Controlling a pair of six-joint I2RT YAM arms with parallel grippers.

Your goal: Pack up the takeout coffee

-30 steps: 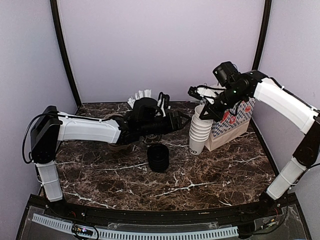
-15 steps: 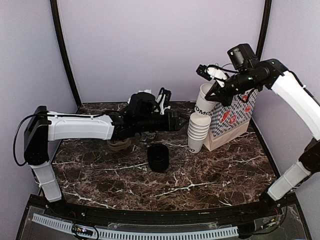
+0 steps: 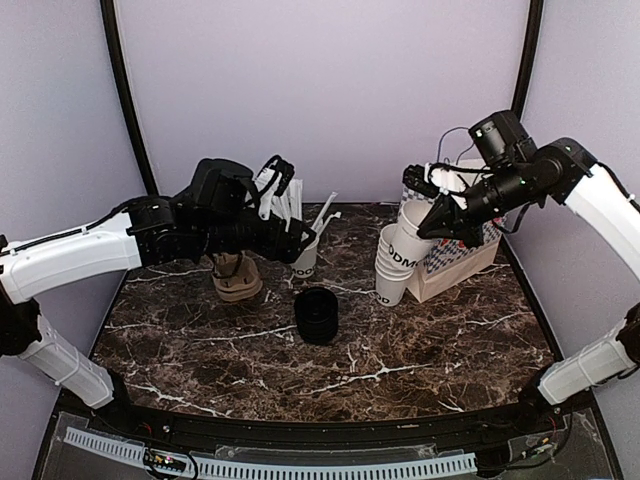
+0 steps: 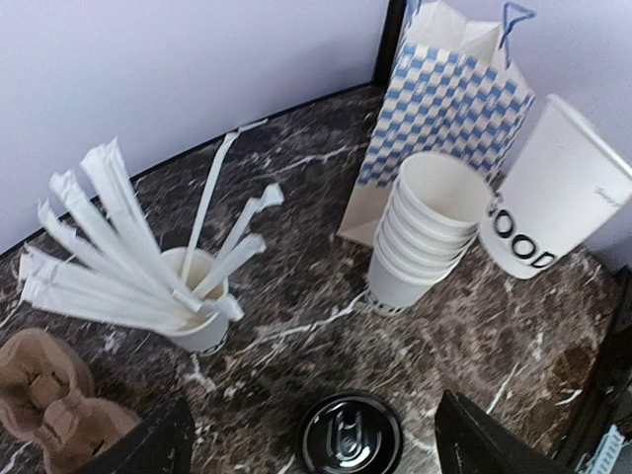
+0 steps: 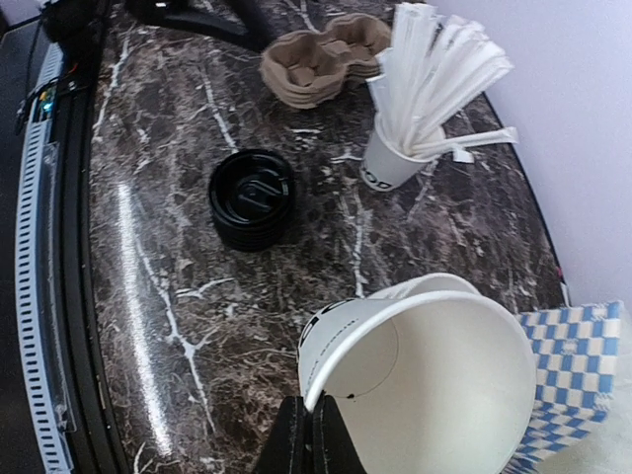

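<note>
The takeout coffee cup (image 3: 407, 240), white with dark lettering, hangs tilted just above and beside a stack of like cups (image 3: 392, 272). My right gripper (image 3: 432, 222) is shut on its rim. In the right wrist view the fingertips (image 5: 312, 427) pinch the rim of the empty cup (image 5: 434, 385). A stack of black lids (image 3: 316, 315) sits mid-table. My left gripper (image 3: 290, 232) is raised near the cup of straws. In the left wrist view the left gripper (image 4: 314, 415) is open, its fingers wide apart high above the top lid (image 4: 351, 436), holding nothing.
A cup of white straws (image 3: 304, 252) and a brown pulp carrier (image 3: 236, 280) stand at the back left. A blue-checked paper bag (image 3: 462, 252) stands at the back right behind the cup stack. The pale walls' dark posts frame the marble table (image 3: 430, 345).
The right gripper lifted the cup off the stack, raised it, then lowered it a little. The left arm drew back left and upward, and its jaws spread wider.
</note>
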